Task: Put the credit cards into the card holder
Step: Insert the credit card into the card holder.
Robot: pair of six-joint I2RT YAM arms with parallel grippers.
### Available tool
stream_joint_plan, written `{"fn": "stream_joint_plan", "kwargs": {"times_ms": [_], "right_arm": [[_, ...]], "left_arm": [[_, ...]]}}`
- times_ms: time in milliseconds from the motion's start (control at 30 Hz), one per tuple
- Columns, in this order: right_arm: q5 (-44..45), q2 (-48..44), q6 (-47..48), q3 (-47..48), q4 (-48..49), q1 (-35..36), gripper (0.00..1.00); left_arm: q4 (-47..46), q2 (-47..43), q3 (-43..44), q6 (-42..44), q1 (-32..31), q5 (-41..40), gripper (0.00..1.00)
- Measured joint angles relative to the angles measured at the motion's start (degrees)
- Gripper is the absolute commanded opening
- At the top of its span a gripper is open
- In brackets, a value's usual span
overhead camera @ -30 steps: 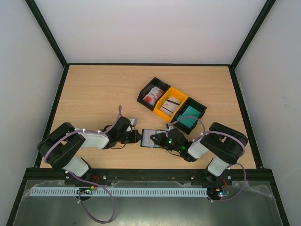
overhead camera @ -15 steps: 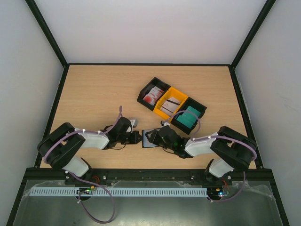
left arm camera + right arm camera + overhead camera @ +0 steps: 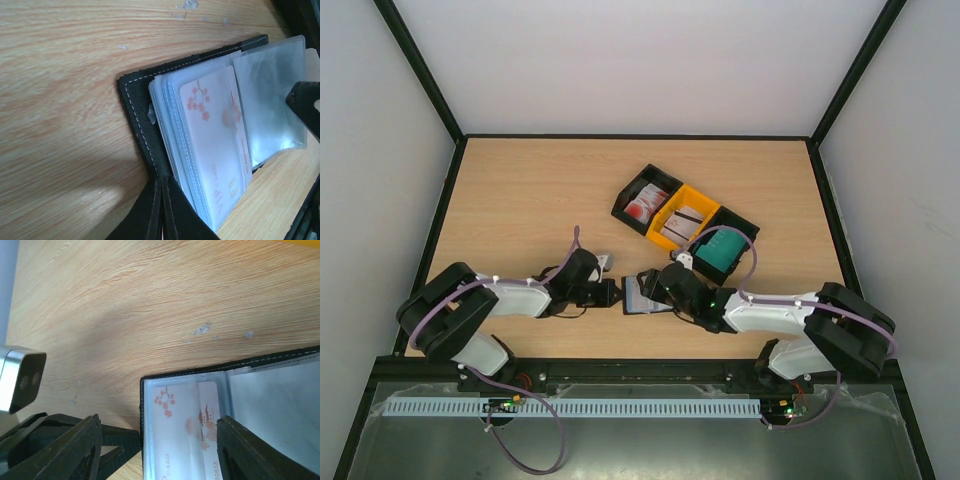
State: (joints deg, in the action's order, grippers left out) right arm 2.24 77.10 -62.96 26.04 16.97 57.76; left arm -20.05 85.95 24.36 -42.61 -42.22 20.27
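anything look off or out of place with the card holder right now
Nothing spilled or damaged. The card holder lies open with the left fingers pinching its cover edge, and its clear sleeves fan out unevenly, the outermost one bowed instead of lying flat. The blossom-print card looks seated in its sleeve.

Wood-grain table (image 3: 60, 75), stitched leather-like card holder (image 3: 132, 110), glossy plastic sleeves (image 3: 272, 95)

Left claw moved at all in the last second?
No. In the top view the left claw stays pinched on the left edge of the card holder, at the same offset from the yellow tray.
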Motion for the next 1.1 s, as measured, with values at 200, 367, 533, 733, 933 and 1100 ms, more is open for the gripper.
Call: {"fn": "stream_joint_plan", "kwargs": {"times_ms": [200, 367, 533, 733, 933, 1100], "right_arm": [[0.79, 1.84, 1.03, 2.14, -4.96, 0.02, 0.55], [-0.81, 6.75, 2.01, 3.96, -6.14, 0.02, 0.50], [-3.02, 8.50, 2.84, 4.44, -5.64, 0.00, 0.41], [-4.94, 8.55, 3.63, 4.44, -5.44, 0.00, 0.34], [-6.23, 8.55, 3.74, 4.39, -4.48, -0.04, 0.23], [-6.62, 8.55, 4.04, 4.37, -4.33, -0.09, 0.32]], "left_arm": [[0.74, -0.94, 0.00, 0.02, 0.00, 0.85, 0.05], [1.09, -1.25, 0.00, 0.04, 0.00, 0.94, 0.05], [1.09, -1.11, 0.00, 0.04, 0.00, 0.96, 0.05], [0.42, 0.09, 0.00, 0.09, 0.02, 1.62, 0.05], [-0.13, 0.39, 0.00, 0.22, 0.02, 1.99, 0.05], [-0.13, 0.42, 0.00, 0.24, 0.02, 1.99, 0.05]]}}
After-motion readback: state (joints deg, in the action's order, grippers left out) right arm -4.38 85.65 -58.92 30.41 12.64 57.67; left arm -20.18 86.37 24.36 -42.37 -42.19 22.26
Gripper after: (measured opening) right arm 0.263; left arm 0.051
